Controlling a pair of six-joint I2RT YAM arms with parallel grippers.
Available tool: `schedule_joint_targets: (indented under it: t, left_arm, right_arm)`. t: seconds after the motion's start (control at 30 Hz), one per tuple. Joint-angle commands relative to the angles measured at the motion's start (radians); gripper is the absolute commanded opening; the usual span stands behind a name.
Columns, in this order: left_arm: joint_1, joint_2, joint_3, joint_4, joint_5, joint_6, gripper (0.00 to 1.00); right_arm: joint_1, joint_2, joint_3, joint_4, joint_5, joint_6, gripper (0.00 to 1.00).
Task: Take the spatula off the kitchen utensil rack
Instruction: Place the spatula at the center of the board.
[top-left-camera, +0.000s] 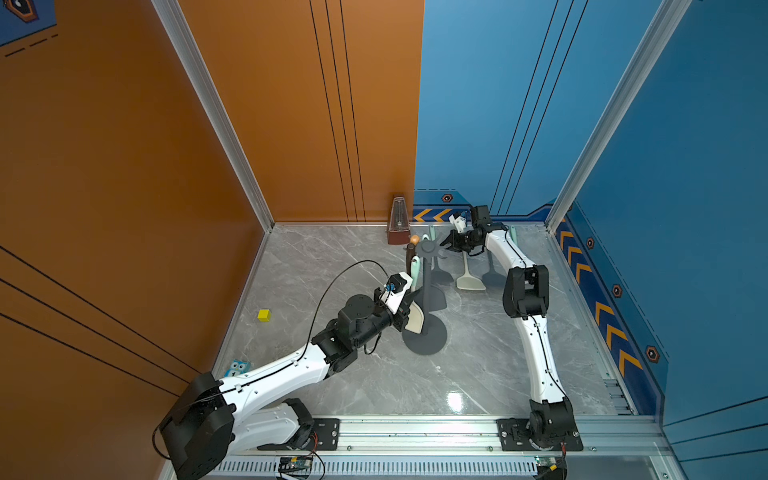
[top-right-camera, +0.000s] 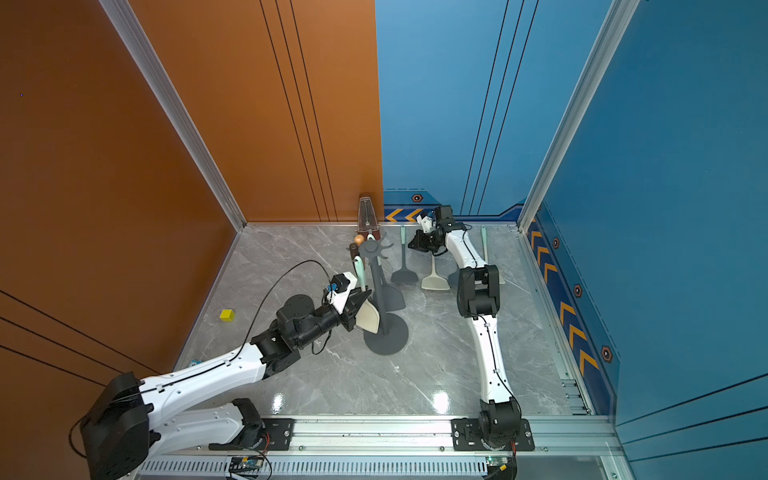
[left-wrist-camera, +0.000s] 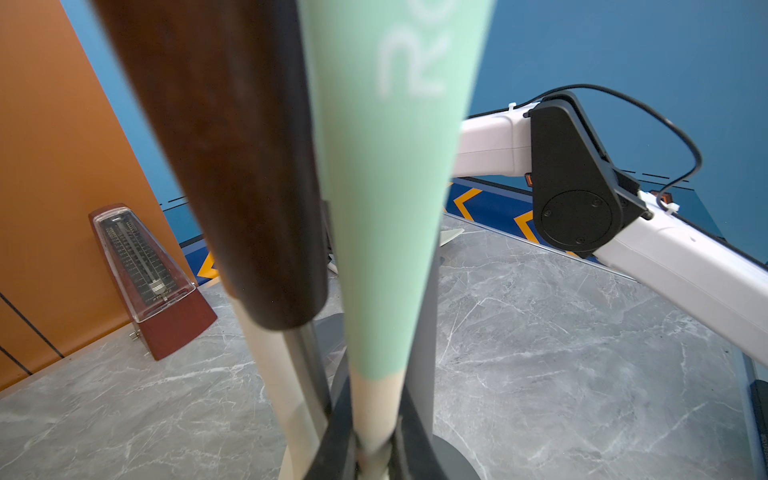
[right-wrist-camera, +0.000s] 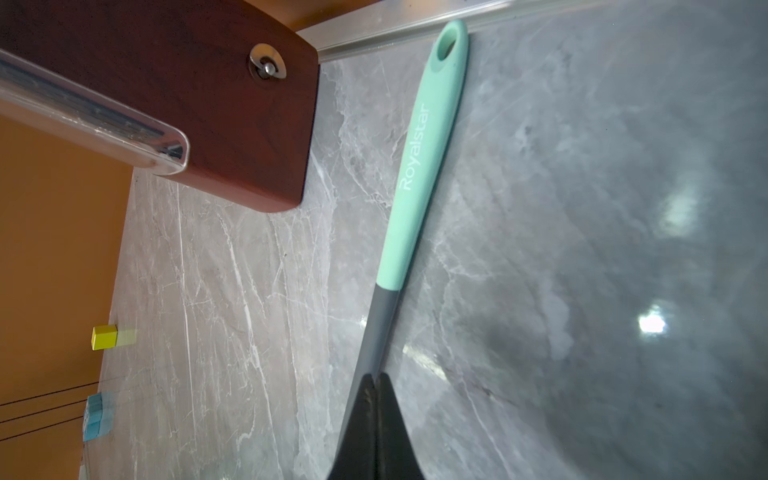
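Observation:
The kitchen utensil rack (top-left-camera: 427, 336) stands mid-table on its round base, its pronged crown (top-left-camera: 430, 248) on top, seen in both top views (top-right-camera: 386, 332). A spatula with a cream blade (top-left-camera: 414, 320) and a mint handle (left-wrist-camera: 386, 166) hangs upright beside the pole. My left gripper (top-left-camera: 411, 305) is shut on the spatula's cream neck (left-wrist-camera: 376, 415), just above the blade. My right gripper (top-left-camera: 446, 243) is low at the table behind the rack, shut and holding nothing (right-wrist-camera: 377, 376).
A brown-handled utensil (left-wrist-camera: 232, 166) and a dark grey turner (top-left-camera: 436, 297) also hang on the rack. Four spatulas lie behind it: grey (top-left-camera: 441, 274), cream (top-left-camera: 470, 281), grey (top-left-camera: 492, 274), cream. A metronome (top-left-camera: 400, 222) stands at the back wall. A yellow cube (top-left-camera: 264, 315) sits left.

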Motion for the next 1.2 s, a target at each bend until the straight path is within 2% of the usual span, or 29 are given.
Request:
schedule_joint_targets:
  t: [0.0, 0.13, 0.23, 0.37, 0.57, 0.77, 0.93, 1.17]
  left_arm:
    - [0.009, 0.008, 0.005, -0.013, -0.026, -0.010, 0.11]
    - [0.009, 0.008, 0.005, -0.013, -0.026, -0.009, 0.11]
    - [0.010, 0.005, 0.008, -0.013, -0.026, -0.012, 0.10]
    - [0.009, 0.001, 0.006, -0.013, -0.025, -0.012, 0.10]
    - [0.010, -0.004, 0.006, -0.013, -0.024, -0.012, 0.09]
    - [0.006, -0.033, -0.005, -0.012, -0.017, 0.000, 0.10]
    - [0.005, -0.081, -0.013, -0.011, -0.008, 0.034, 0.11]
    - [0.008, -0.110, 0.001, -0.012, 0.015, 0.051, 0.10]
  right_arm:
    - [0.016, -0.086, -0.015, -0.025, 0.043, -0.045, 0.00]
    - [0.036, -0.199, -0.095, -0.022, 0.111, -0.097, 0.00]
    - [0.051, -0.318, -0.214, 0.015, 0.164, -0.118, 0.00]
    - [0.055, -0.536, -0.488, 0.165, 0.204, -0.106, 0.06]
    - [0.048, -0.876, -0.909, 0.413, 0.229, -0.072, 0.22]
    - [0.047, -1.119, -1.204, 0.617, 0.150, -0.034, 0.29]
    - [0.084, -1.247, -1.363, 0.777, 0.052, -0.019, 0.33]
    - [0.190, -1.322, -1.419, 0.836, 0.054, -0.049, 0.38]
